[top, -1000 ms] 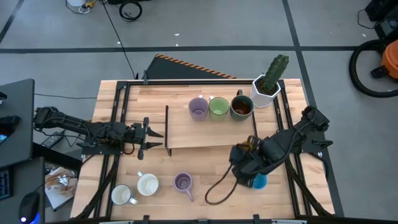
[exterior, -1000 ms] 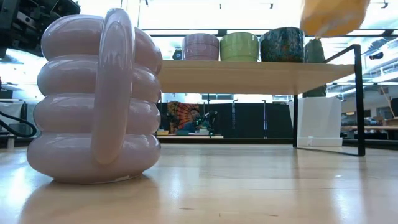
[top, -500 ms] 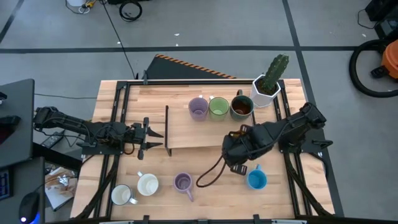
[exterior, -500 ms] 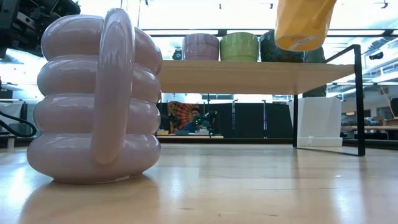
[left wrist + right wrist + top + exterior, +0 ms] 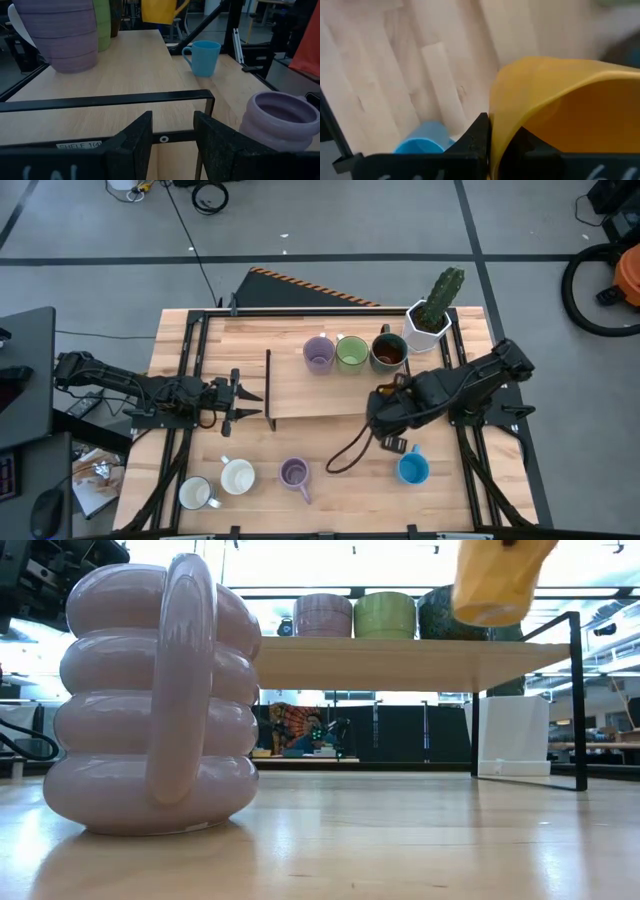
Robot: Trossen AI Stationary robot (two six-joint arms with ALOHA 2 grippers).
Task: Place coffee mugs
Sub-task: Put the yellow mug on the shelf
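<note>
Orange mug (image 5: 497,580) is pinched at its rim by right gripper (image 5: 492,145) fingers, held above the desk (image 5: 330,470); left gripper (image 5: 172,132) fingers are spread, empty.

Evenly and brightly lit from overhead in the high view, with short soft shadows under the arms and pale wood of the tabletop (image 5: 330,500) free of harsh glare. Backlit in the low view: blown-out white windows behind the shelf (image 5: 400,662), a bright streak of reflection down the handle of the near lilac mug (image 5: 150,700), sheen across the boards. Motion-blurred around the orange mug (image 5: 495,580) at the top edge there. Soft and smeared in the right wrist view, wood grain streaked, orange mug too close for focus. Dimmer and cooler in the left wrist view, dark fingers (image 5: 132,145) blurred in front.
</note>
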